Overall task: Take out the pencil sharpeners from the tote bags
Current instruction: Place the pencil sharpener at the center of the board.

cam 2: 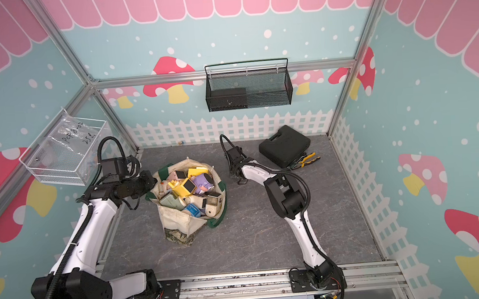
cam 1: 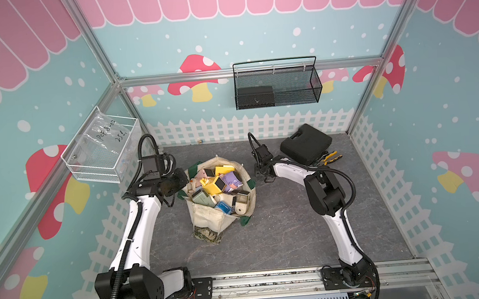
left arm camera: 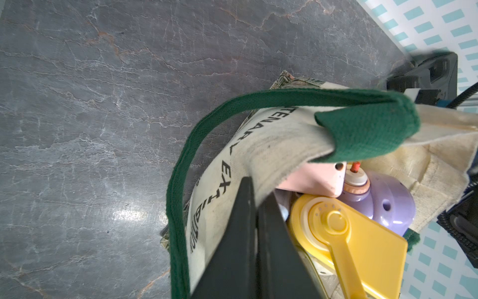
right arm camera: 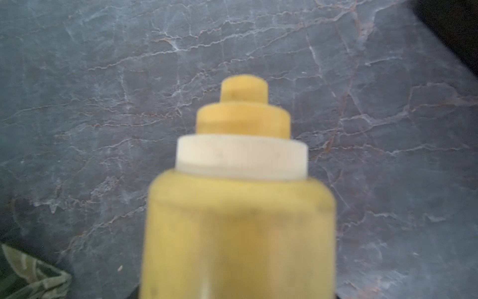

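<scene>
Tabletop (cam 1: 281, 233) of veined grey stone lies between pastel mushroom-print walls (cam 1: 152, 40).

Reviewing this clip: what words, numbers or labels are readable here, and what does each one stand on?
"PCF8-02": handwritten on the clear plastic bag in the white wire basket.
"25 L": handwritten below it on the same bag; the last character is uncertain.
"...TENARY EXHIBITIO...": dark print on the tote bag; both ends are hidden.
No text is readable on the pencil sharpeners or the black case.
</scene>
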{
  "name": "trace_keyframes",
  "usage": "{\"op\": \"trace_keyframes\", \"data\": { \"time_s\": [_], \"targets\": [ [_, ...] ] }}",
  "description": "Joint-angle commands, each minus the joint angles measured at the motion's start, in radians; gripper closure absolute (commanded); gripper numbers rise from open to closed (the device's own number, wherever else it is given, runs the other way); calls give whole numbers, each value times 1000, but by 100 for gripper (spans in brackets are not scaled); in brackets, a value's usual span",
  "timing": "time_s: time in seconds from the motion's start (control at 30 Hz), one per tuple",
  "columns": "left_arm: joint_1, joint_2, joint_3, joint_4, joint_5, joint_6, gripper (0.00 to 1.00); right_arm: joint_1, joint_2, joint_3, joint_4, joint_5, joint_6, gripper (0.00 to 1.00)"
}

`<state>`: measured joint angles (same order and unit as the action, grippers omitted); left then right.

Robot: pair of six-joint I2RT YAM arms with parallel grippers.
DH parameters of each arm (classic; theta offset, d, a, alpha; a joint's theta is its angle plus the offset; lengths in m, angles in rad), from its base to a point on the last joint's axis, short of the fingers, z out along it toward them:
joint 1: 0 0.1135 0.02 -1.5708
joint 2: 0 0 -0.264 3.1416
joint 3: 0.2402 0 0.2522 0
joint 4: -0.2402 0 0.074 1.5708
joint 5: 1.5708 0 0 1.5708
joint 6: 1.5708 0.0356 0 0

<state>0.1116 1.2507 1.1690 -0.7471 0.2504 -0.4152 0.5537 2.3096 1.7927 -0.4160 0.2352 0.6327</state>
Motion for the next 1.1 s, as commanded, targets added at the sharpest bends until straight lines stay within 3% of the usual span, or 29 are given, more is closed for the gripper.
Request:
{"op": "trace_keyframes", "data": {
  "time_s": [0.0, 0.23, 0.37, 0.63, 0.73, 0.8, 1.07],
  "targets": [
    [7, -13, 24, 19, -13, 4, 100, -20, 9, -35, -61, 0, -11, 51],
    [6, -10, 21, 20, -10, 3, 100, -21, 30, -19, -72, -27, -28, 49],
    [6, -8, 22, 20, -9, 4, 100, -18, 43, 7, -94, -19, -52, 40],
    [6, -7, 24, 18, -10, 3, 100, -14, 44, 28, -102, -22, -74, 34],
    [7, -7, 23, 18, -10, 3, 100, -4, 38, 32, -104, -43, -103, 28],
    [6, -8, 24, 15, -10, 4, 100, 3, 24, 30, -106, -56, -124, 11],
    [6, -7, 24, 15, -10, 4, 100, 30, -166, -152, -72, -64, -180, 8]
  ]
}}
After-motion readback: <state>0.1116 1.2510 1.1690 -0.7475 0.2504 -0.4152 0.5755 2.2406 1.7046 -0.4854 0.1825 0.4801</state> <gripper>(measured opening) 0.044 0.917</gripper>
